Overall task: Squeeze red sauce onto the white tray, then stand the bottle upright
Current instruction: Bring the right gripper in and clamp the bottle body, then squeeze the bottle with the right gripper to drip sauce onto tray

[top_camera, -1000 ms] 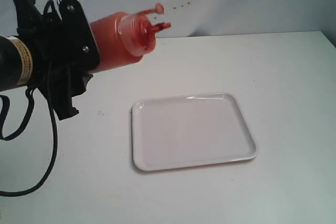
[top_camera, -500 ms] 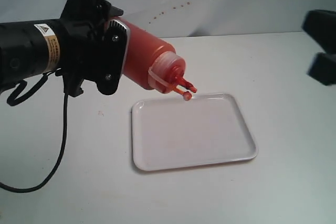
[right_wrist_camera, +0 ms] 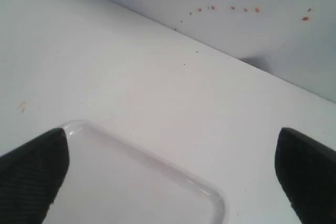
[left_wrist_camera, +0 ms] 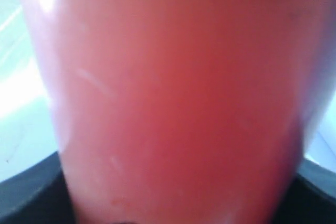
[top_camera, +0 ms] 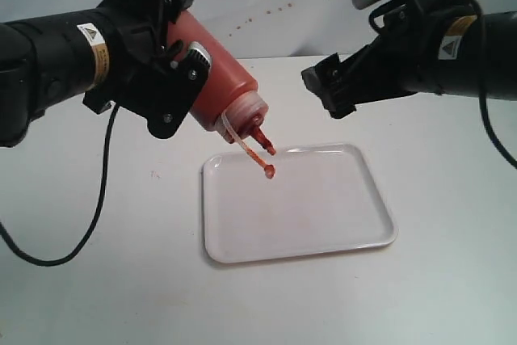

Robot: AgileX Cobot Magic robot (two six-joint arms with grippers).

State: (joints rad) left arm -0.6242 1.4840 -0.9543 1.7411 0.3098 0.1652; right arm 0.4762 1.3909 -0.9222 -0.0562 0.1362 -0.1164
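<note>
The bottle (top_camera: 222, 90), orange-red and translucent, hangs tilted with its red nozzle (top_camera: 262, 145) pointing down over the middle of the white tray's far edge. Its small tethered cap (top_camera: 268, 171) dangles just below the nozzle. My left gripper (top_camera: 182, 78) is shut on the bottle's body, which fills the left wrist view (left_wrist_camera: 173, 103). My right gripper (top_camera: 331, 90) hovers open above the table behind the tray's far edge; its wrist view shows a rounded tray corner (right_wrist_camera: 131, 182) between the spread fingers (right_wrist_camera: 37, 166). No red sauce blob shows on the tray.
The white table (top_camera: 436, 280) lies all round the tray. A white backdrop (top_camera: 323, 6) with tiny red specks stands behind. A black cable (top_camera: 89, 224) hangs from the left arm down to the table's left side.
The left arm has swung the bottle over and tipped it steeper, nozzle now down at the middle of the tray's far edge. The right arm has come in from the right edge to behind the tray.
</note>
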